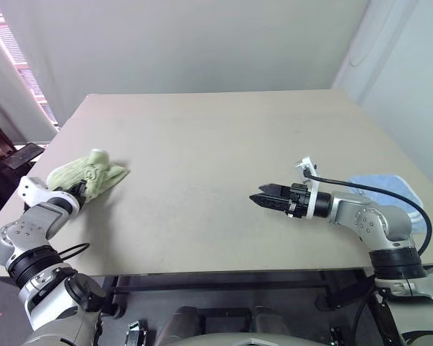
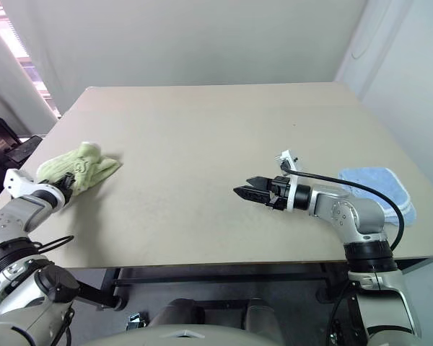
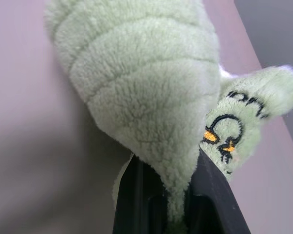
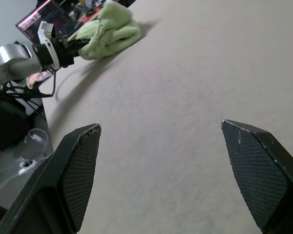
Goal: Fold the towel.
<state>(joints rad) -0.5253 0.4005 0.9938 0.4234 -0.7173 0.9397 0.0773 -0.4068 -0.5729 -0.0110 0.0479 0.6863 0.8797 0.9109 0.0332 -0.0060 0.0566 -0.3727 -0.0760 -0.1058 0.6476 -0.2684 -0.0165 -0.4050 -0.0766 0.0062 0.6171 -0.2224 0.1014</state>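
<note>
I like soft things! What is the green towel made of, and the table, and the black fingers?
The towel looks like fluffy terry cloth: fuzzy, ribbed pile, stitched dark marks. The table looks like a smooth, matte beige board, maybe laminate. The right gripper's fingers look like hard black plastic with a fine grid texture, possibly rubbery.

Table (image 1: 202, 144) open btwn towel (image 1: 90, 173) & blue cloth (image 1: 386, 189).
</note>
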